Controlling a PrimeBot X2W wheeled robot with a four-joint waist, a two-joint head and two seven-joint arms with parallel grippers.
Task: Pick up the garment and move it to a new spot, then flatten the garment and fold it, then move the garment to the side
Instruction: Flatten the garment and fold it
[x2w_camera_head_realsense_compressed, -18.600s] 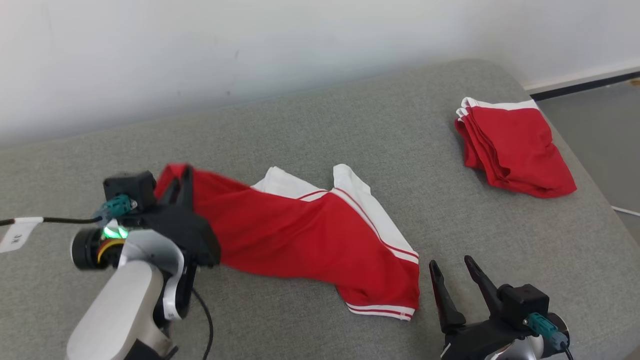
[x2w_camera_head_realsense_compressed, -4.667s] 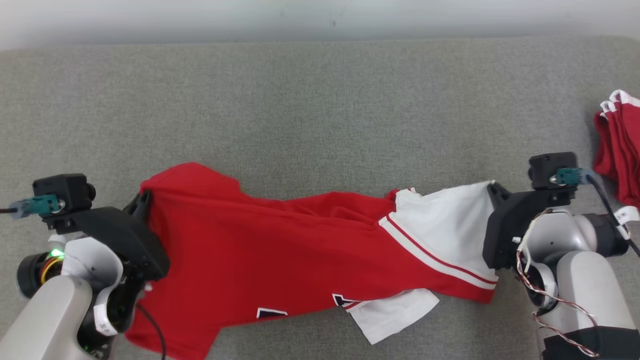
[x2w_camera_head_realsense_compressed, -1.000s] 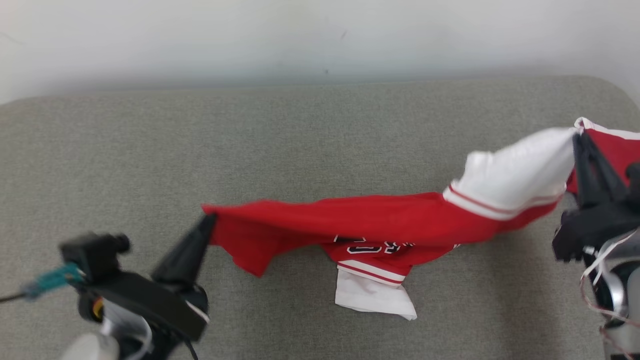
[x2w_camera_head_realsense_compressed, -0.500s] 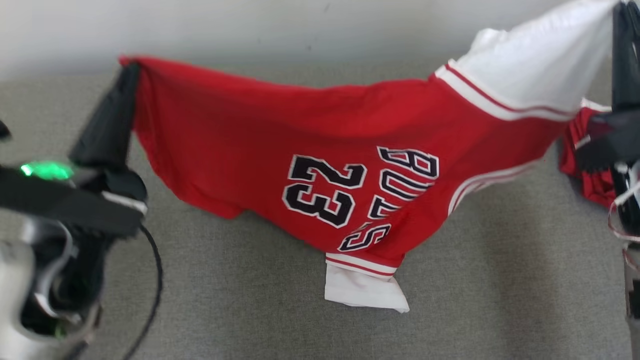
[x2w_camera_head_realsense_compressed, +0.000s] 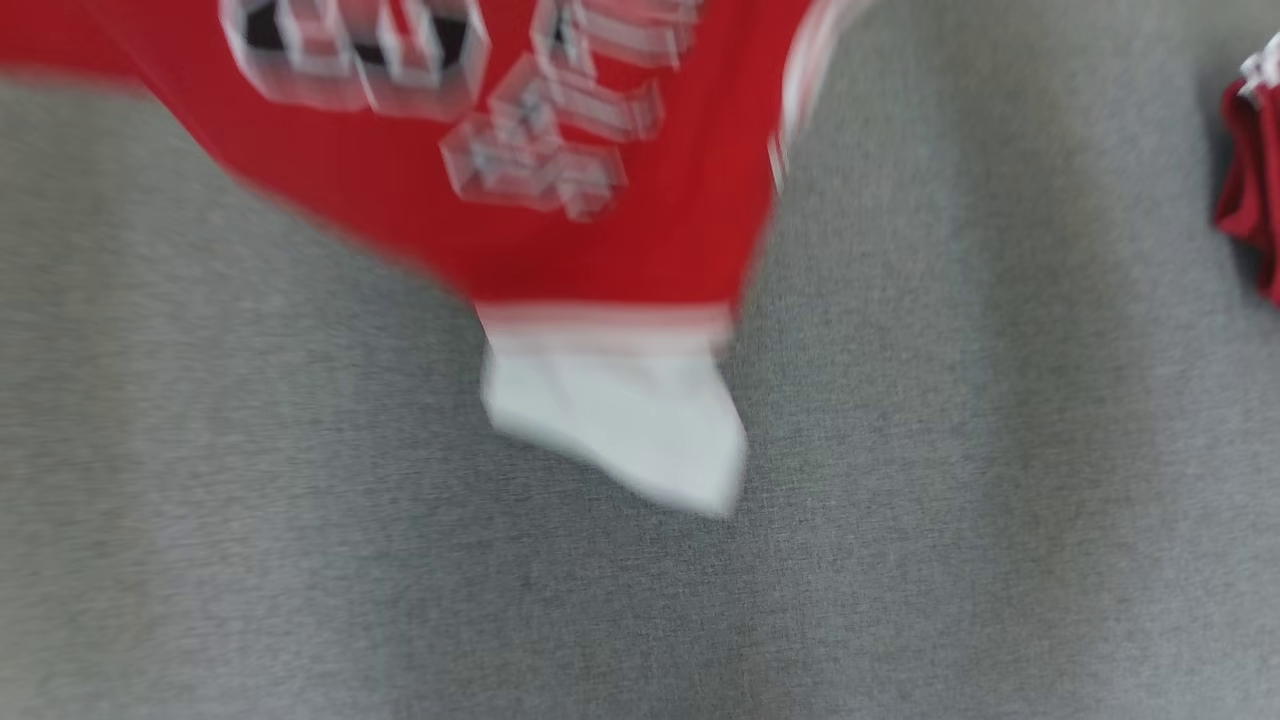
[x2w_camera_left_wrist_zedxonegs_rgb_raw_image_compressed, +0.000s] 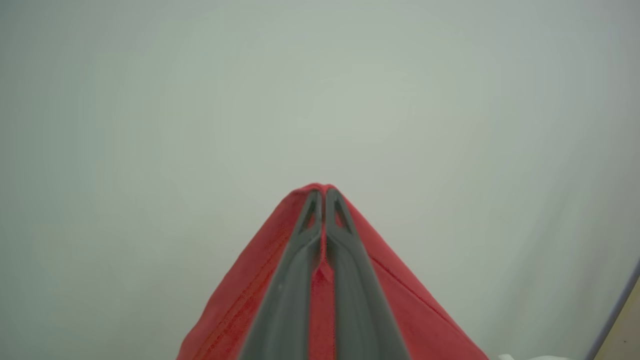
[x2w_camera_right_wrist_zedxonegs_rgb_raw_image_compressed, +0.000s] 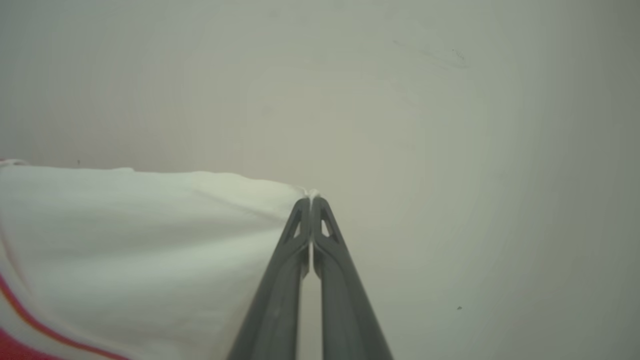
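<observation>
A red fabric garment (x2w_camera_head_realsense_compressed: 600, 240) with white panels and black, white-edged lettering (x2w_camera_head_realsense_compressed: 520, 150) hangs in the air, stretched between the two grippers. The head view is heavily blurred. In it the garment's red body comes down from the top of the frame above the middle of a grey woven upholstered surface (x2w_camera_head_realsense_compressed: 300, 550). A white flap of cloth (x2w_camera_head_realsense_compressed: 620, 430) with a pale band above it dangles lowest, pointing down at the surface's centre. The blur hides whether that flap touches the surface or hangs just clear of it. Toward the right side of the surface lies a separate pile of red cloth with white trim (x2w_camera_head_realsense_compressed: 1250, 190), well apart from the hanging garment. In the left wrist view the left gripper (x2w_camera_left_wrist_zedxonegs_rgb_raw_image_compressed: 322, 192) has its two long dark fingers (x2w_camera_left_wrist_zedxonegs_rgb_raw_image_compressed: 290, 290) pressed together, pinching a peak of the red cloth that drapes down on both sides of them, with a plain pale wall (x2w_camera_left_wrist_zedxonegs_rgb_raw_image_compressed: 150, 100) behind. In the right wrist view the right gripper (x2w_camera_right_wrist_zedxonegs_rgb_raw_image_compressed: 311, 201) is likewise closed tight at its tips, clamping the corner of a white panel. That panel spreads away to that view's left, where a thin red stripe (x2w_camera_right_wrist_zedxonegs_rgb_raw_image_compressed: 30, 325) crosses its lower corner.
</observation>
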